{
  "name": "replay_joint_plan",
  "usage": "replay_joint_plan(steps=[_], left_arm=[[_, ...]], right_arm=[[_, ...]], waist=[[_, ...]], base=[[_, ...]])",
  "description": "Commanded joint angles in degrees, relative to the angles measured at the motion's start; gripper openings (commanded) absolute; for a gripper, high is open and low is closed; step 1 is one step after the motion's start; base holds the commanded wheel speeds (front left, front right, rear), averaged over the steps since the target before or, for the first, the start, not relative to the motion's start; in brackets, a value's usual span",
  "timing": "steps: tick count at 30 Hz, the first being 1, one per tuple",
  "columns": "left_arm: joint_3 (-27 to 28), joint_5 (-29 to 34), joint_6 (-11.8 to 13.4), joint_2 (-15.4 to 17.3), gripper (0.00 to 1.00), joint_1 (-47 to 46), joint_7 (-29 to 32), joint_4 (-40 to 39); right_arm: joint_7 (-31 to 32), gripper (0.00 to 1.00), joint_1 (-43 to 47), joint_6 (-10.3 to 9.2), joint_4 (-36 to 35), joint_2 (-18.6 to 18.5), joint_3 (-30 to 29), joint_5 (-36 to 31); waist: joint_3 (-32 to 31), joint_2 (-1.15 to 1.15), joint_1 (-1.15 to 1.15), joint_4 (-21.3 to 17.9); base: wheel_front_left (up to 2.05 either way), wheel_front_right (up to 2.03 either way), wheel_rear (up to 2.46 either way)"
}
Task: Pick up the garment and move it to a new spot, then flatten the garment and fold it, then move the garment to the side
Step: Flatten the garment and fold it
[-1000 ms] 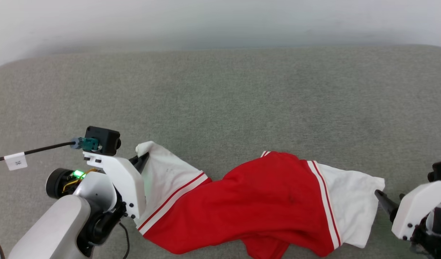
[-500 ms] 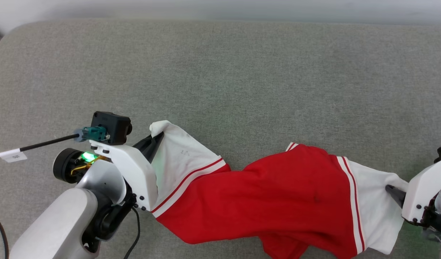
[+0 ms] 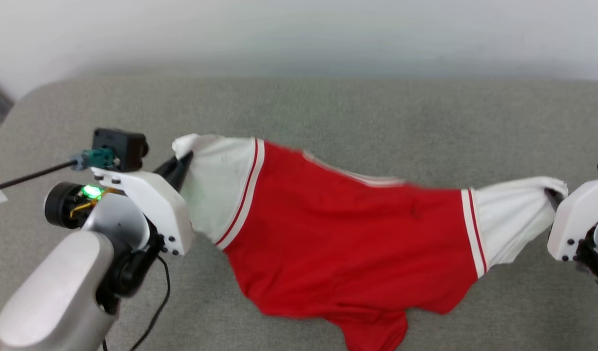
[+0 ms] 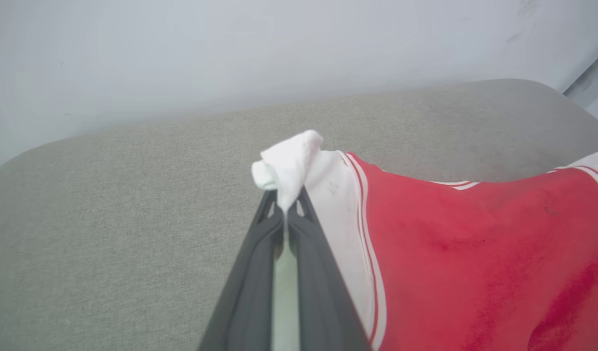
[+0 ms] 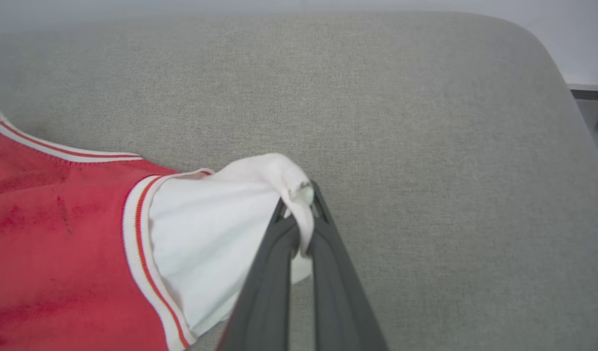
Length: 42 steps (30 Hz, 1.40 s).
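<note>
On the left side of the grey fabric-topped table (image 3: 357, 105), the left tool (image 3: 184, 159) is clamped tight on the bunched end of one white sleeve (image 3: 216, 180). From there the garment (image 3: 347, 234) stretches across the middle, plain red side up, with striped trim at both shoulders. The bottom hem looks like it's draping onto the table, but it's a bit blurry. Over on the right, the right tool (image 3: 552, 195) is pinched closed on the other sleeve (image 3: 511, 219).
</note>
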Motion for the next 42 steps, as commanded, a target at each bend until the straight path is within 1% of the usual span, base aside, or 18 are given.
replay_joint_plan(steps=[1,2,4,9,12,16,18,21,26,30,34,42], left_arm=[[0.34,0.02,-0.19,-0.10,0.00,-1.21,-0.36,0.95],[0.33,0.49,-0.40,-0.03,0.00,-2.11,-0.45,2.32],[1.10,0.18,-0.36,-1.16,0.00,-4.16,-1.52,4.68],[1.73,0.75,-1.48,-3.27,0.00,-10.20,-3.46,12.53],[2.06,1.15,-2.34,-4.65,0.00,-14.73,-4.50,18.14],[1.27,3.46,-3.82,-5.68,0.00,-21.14,-6.77,25.60],[1.49,4.49,-4.32,-6.28,0.00,-25.03,-8.61,28.94],[2.11,5.41,-5.07,-7.05,0.00,-30.32,-11.59,33.76],[3.79,6.06,-6.43,-7.49,0.00,-39.83,-16.16,39.65],[4.85,7.07,-6.91,-7.62,0.00,-47.10,-20.63,42.82],[5.58,8.01,-7.57,-7.03,0.00,-53.65,-24.14,45.37],[5.78,9.82,-8.83,-5.62,0.00,-64.39,-27.68,47.35]], right_arm=[[-0.97,0.00,-1.42,-0.02,0.24,-0.53,0.30,-0.34],[-1.94,0.00,-2.38,-0.02,0.77,-1.02,0.85,-0.70],[-3.44,0.00,-4.28,-0.02,2.16,-1.76,2.06,-0.98],[-6.94,0.00,-10.69,-0.02,6.78,-3.32,5.82,-1.22],[-8.58,0.00,-15.03,-0.03,10.04,-4.32,8.33,-0.94],[-10.41,0.00,-21.32,-0.02,14.74,-4.64,11.80,-0.22],[-10.95,0.00,-24.76,-0.03,16.43,-5.28,13.49,-0.41],[-12.54,0.00,-30.34,-0.03,18.49,-5.05,14.94,-0.45],[-16.94,0.00,-40.63,-0.03,21.35,-4.44,15.26,-2.87],[-21.09,0.00,-48.65,-0.03,23.70,-3.65,15.76,-5.62],[-25.55,0.00,-56.56,-0.03,26.11,-2.45,15.33,-8.51],[-33.06,0.00,-70.23,-0.03,29.90,-0.61,14.82,-12.48]], waist=[[-2.68,0.00,0.00,-0.75],[-3.53,0.00,0.00,-0.91],[-4.92,0.00,0.00,-1.14],[-7.23,0.00,0.00,-1.74],[-7.56,0.00,0.00,-1.99],[-6.72,0.00,0.00,-2.49],[-5.42,0.00,0.00,-2.71],[-2.82,0.00,0.00,-3.28],[2.63,0.00,0.00,-4.30],[7.04,0.00,0.00,-5.24],[10.73,0.00,0.00,-6.47],[17.75,0.00,0.00,-7.93]], base=[[0.00,0.00,0.00],[0.00,0.00,0.00],[0.00,0.00,0.00],[0.00,0.00,0.00],[0.00,0.00,0.00],[0.00,0.00,0.00],[0.00,0.00,0.00],[0.00,0.00,0.00],[0.00,0.00,0.00],[0.00,0.00,0.00],[0.00,0.00,0.00],[0.00,0.00,0.00]])
